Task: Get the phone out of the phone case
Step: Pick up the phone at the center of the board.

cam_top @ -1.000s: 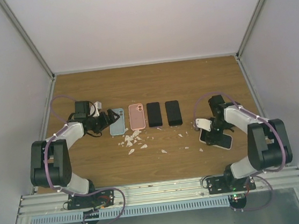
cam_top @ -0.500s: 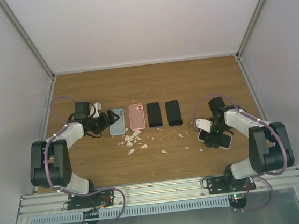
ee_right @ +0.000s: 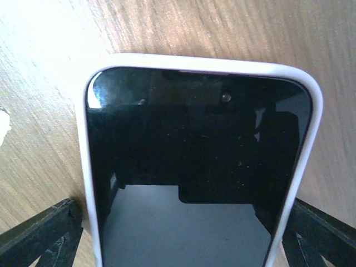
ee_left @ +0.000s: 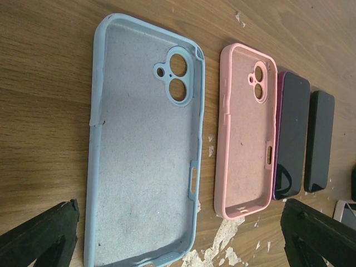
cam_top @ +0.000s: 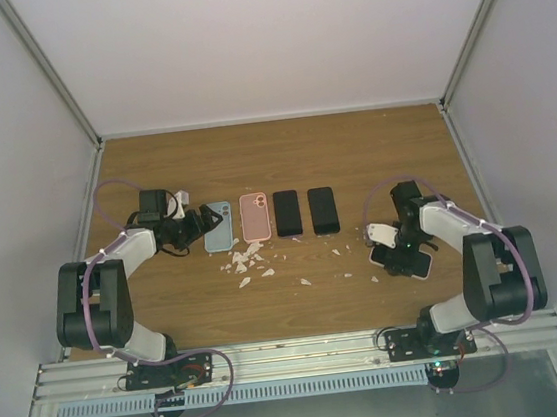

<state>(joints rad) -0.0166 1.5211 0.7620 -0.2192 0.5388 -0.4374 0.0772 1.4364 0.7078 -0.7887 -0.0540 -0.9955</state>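
A black-screened phone (ee_right: 194,156) lies face up in its white phone case (ee_right: 206,60) on the wood table, toward the right (cam_top: 412,262). My right gripper (ee_right: 183,239) hangs low over its middle, open, with one finger (ee_right: 41,233) just outside each long edge of the case. Over on the left, my left gripper (ee_left: 178,245) is open above the near end of an empty light blue case (ee_left: 144,144), its fingers (ee_left: 39,236) spread wide and holding nothing.
Right of the blue case (cam_top: 218,225) lie an empty pink case (cam_top: 254,217) and two dark phones (cam_top: 287,213) (cam_top: 323,209) in a row. Pale flakes (cam_top: 249,262) litter the wood in front of them. White walls enclose the table.
The right gripper's jaws have widened around the cased phone and the wrist has shifted slightly. The left arm has stayed put.
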